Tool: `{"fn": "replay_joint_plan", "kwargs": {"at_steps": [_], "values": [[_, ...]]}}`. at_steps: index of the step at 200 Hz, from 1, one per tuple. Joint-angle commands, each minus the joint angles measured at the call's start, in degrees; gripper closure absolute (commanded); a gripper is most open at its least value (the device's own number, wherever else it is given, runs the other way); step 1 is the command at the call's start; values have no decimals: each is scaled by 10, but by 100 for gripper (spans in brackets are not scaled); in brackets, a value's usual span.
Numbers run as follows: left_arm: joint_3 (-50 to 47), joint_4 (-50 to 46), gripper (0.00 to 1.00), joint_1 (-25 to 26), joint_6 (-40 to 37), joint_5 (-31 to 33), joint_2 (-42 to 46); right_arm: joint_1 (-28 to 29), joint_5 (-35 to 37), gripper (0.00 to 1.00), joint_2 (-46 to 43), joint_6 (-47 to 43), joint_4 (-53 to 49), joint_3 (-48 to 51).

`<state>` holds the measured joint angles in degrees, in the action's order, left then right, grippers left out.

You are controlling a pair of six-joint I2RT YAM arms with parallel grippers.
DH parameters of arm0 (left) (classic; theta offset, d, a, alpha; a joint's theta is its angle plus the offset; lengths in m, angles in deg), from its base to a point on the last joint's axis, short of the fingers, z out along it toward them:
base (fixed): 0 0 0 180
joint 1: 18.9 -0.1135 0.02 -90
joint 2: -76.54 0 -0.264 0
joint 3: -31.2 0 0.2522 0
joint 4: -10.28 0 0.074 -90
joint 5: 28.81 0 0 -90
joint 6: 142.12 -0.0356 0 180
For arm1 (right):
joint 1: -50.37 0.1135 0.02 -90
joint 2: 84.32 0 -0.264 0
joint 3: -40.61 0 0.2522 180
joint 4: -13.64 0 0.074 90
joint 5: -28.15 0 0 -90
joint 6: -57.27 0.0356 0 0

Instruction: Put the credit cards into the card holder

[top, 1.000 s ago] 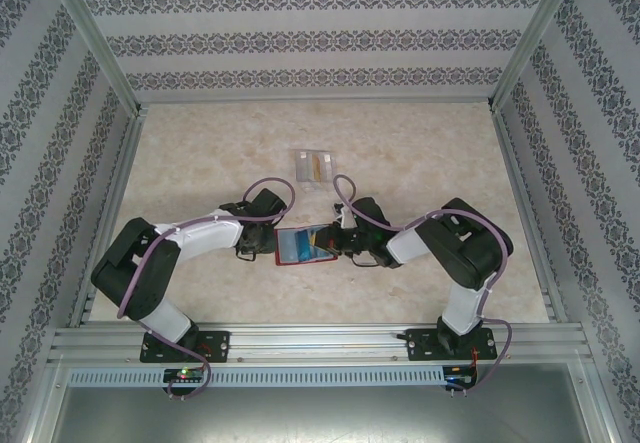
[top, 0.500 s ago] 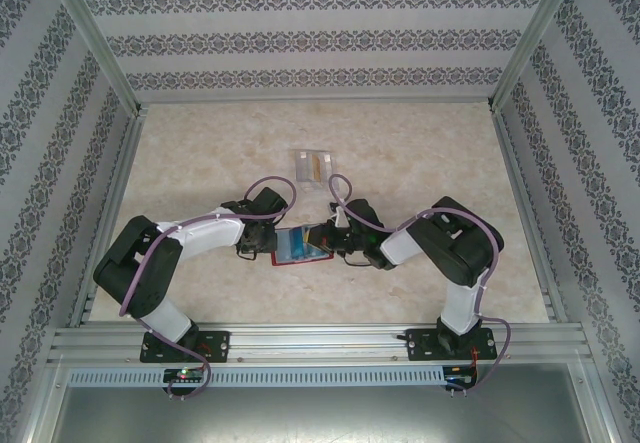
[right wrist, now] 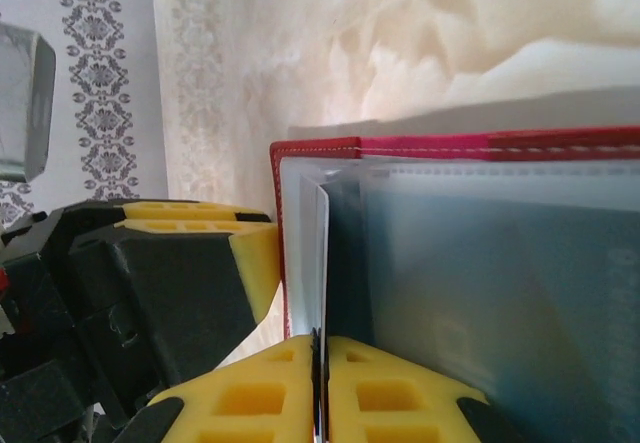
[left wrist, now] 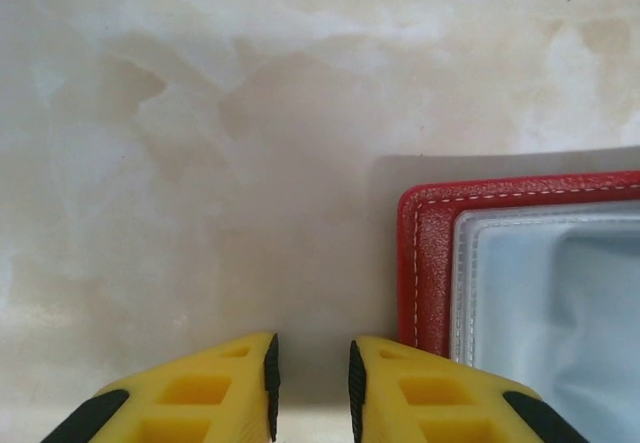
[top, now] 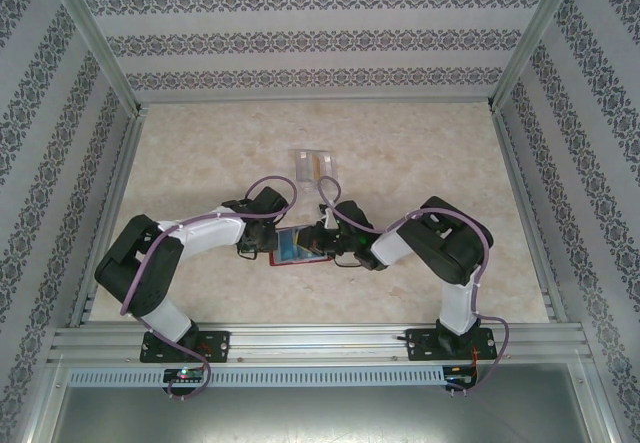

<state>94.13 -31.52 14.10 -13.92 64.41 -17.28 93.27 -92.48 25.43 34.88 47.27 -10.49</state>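
The card holder [top: 298, 248] lies open on the table between my two grippers, a red wallet [right wrist: 430, 146] with grey-blue clear pockets [right wrist: 480, 283]. My right gripper [right wrist: 321, 348] is shut on a thin pocket page [right wrist: 322, 253], seen edge-on and reaching into the pocket stack near the wallet's left end. It sits at the wallet's right side [top: 322, 240]. My left gripper [left wrist: 312, 373] stands slightly open over bare table with nothing between its fingers, just left of the wallet's red corner [left wrist: 425, 263]. Its yellow finger [right wrist: 255, 253] rests beside the wallet's left edge.
A clear plastic case [top: 315, 163] with a tan card inside lies farther back on the table's middle. Patterned walls and metal posts enclose the table [top: 200, 153] on three sides. Open marble surface spreads left, right and behind.
My right gripper has moved left across the wallet with the pocket page, toward the left gripper. The wallet has shifted slightly left. The left arm has barely moved.
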Motion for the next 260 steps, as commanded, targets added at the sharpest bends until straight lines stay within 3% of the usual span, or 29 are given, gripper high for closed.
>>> {"fn": "replay_joint_plan", "kwargs": {"at_steps": [1,57,82,110,182,220,260], "values": [[-11,82,75,10,14,-58,-57,13,-3,90,19,7,0,-19],[-7,73,70,9,18,-44,-52,4,8,74,-16,-29,-97,-21],[-8,56,69,6,24,-27,-43,2,16,71,-49,-46,-129,-16],[-35,86,66,-12,30,-60,-14,4,37,69,-77,-53,-162,-12],[-74,135,67,-20,49,-82,-10,10,84,73,-92,-80,-218,-13],[-74,143,69,-20,49,-92,-21,19,90,85,-83,-82,-230,-25],[-71,152,71,-20,47,-103,-29,38,89,88,-56,-80,-230,-46]]}}
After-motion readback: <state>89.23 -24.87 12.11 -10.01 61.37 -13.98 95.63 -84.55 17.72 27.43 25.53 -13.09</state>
